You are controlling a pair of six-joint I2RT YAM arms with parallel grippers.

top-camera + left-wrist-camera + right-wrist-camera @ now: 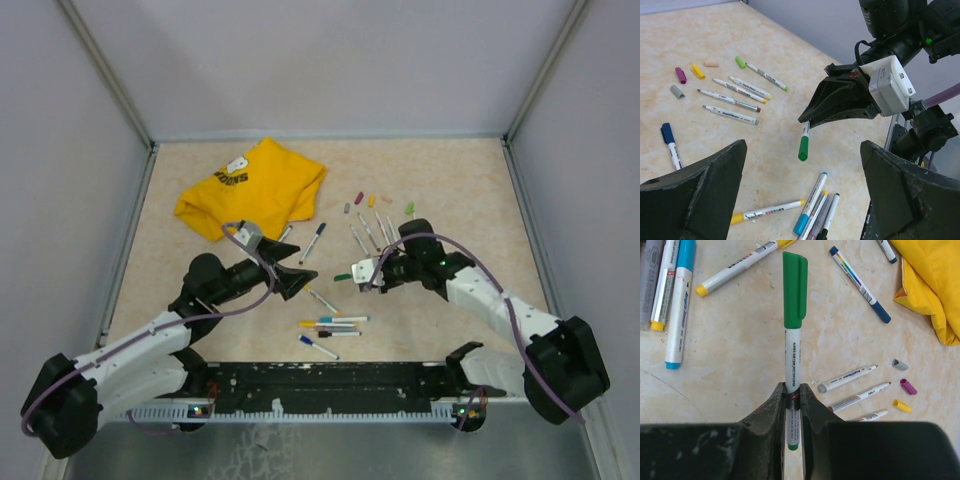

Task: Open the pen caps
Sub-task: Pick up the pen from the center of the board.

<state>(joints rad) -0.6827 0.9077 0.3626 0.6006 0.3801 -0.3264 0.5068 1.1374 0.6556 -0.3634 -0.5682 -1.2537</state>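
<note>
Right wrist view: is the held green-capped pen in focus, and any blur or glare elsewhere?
Right wrist: green-capped pen sharp, barrel print visible, fingers dark. Left wrist: near fingers slightly soft, loose caps crisp. Top external: even light, no glare, pens tiny.

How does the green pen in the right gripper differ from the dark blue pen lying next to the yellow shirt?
The green pen is clamped by its barrel in the right gripper; the dark blue pen lies loose on the table. The green pen wears a green cap, the dark blue pen a dark blue cap. Both have white barrels and are still capped.
</note>
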